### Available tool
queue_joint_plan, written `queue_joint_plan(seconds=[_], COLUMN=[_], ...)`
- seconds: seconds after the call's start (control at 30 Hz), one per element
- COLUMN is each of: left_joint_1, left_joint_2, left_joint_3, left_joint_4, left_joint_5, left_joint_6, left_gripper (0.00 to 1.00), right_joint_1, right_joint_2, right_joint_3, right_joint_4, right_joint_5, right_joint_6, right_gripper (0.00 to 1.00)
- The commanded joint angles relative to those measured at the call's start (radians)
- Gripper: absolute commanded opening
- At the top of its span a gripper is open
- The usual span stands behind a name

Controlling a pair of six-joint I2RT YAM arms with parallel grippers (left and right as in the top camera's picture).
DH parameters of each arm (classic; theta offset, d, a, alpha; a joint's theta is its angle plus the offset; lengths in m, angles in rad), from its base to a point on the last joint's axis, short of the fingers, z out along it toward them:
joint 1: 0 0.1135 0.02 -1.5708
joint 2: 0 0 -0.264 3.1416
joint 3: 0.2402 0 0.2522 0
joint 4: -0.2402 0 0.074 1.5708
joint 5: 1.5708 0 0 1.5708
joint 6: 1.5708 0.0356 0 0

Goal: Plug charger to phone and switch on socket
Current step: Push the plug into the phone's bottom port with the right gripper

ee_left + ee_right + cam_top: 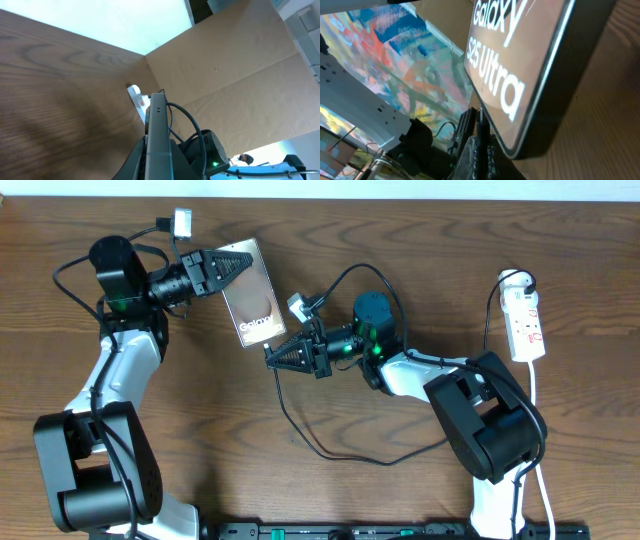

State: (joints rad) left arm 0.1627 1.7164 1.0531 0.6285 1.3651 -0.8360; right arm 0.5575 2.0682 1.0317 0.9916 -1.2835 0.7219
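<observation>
Toward 10 o'clock on the wooden table (420, 220), the left arm rises from its base at 7 o'clock, bends at the elbow and turns its wrist to point at 3 o'clock. The left gripper (230, 265) is clamped on the phone (255, 295), its fingers closed against the slab's upper left edge. The phone sits tilted, with its "Galaxy" lettering near the lower end. In the left wrist view the phone (158, 135) shows edge-on as a thin grey bar standing straight up between the fingers.

From its base at 5 o'clock, the right arm reaches toward the table's centre, its forearm lying low and its wrist aimed at 9 o'clock. The right gripper (273, 358) comes to a point just below the phone's lower edge, at the phone's 6 o'clock. Its fingers (470, 155) are drawn narrow around the plug end of the charger (300, 435). The thin black cable drops from them toward 6 o'clock and curves back toward the right arm's base. In the right wrist view the phone (520, 60) fills the upper part of the frame right of centre, very close to the fingertips; whether the plug touches it cannot be told.

The socket (526, 325) lies at 3 o'clock, well apart from both grippers.
</observation>
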Motion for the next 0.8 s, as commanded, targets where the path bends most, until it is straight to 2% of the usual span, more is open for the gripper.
queue_joint_plan(seconds=[0.0,0.77], left_joint_1=[0.004,0.004], left_joint_2=[-0.016,-0.016], left_joint_3=[-0.002,-0.002], left_joint_4=[0.010,0.058], left_joint_5=[0.011,0.075], left_joint_6=[-0.023,-0.015], left_gripper=[0.08,0.07], right_joint_1=[0.000,-0.001], right_joint_2=[0.003,0.030], right_joint_3=[0.000,0.000], right_joint_4=[0.004,0.055], right_joint_5=[-0.002,-0.040], right_joint_6=[0.024,0.001], right_gripper=[0.01,0.01])
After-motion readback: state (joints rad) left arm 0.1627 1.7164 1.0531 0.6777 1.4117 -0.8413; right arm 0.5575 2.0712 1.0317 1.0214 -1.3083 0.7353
